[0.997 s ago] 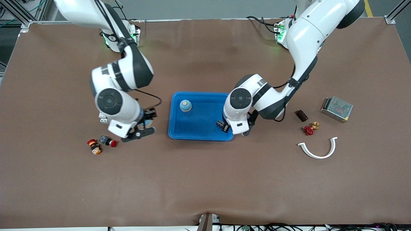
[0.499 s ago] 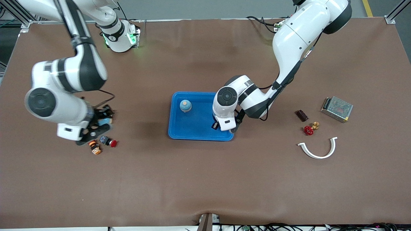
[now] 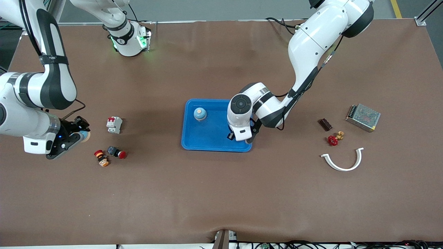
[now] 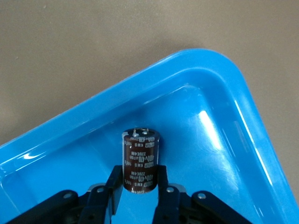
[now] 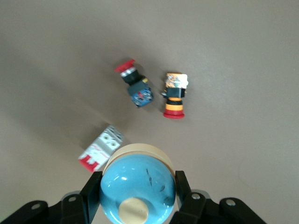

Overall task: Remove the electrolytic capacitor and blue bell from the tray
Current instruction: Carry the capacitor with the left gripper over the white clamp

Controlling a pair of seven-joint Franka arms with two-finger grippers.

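brown tabletop: your left gripper (image 4: 136,191) clamps the brown cylindrical capacitor (image 4: 139,160) in the blue plastic tray's (image 3: 218,147) corner; your right gripper (image 5: 135,196) grips a blue domed bell (image 5: 138,189) near the table's right-arm edge.

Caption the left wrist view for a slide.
Left gripper holds a brown capacitor over a corner of the blue tray.

Two bells (image 3: 200,113) (image 5: 138,189), one capacitor (image 4: 140,160), two pushbuttons (image 3: 116,152) (image 3: 101,158).

Brown matte worktop (image 3: 214,193) carries blue plastic tray (image 3: 193,140), white circuit breaker (image 3: 114,124), two pushbuttons, metal mesh box (image 3: 363,117), white curved bracket (image 3: 342,160).
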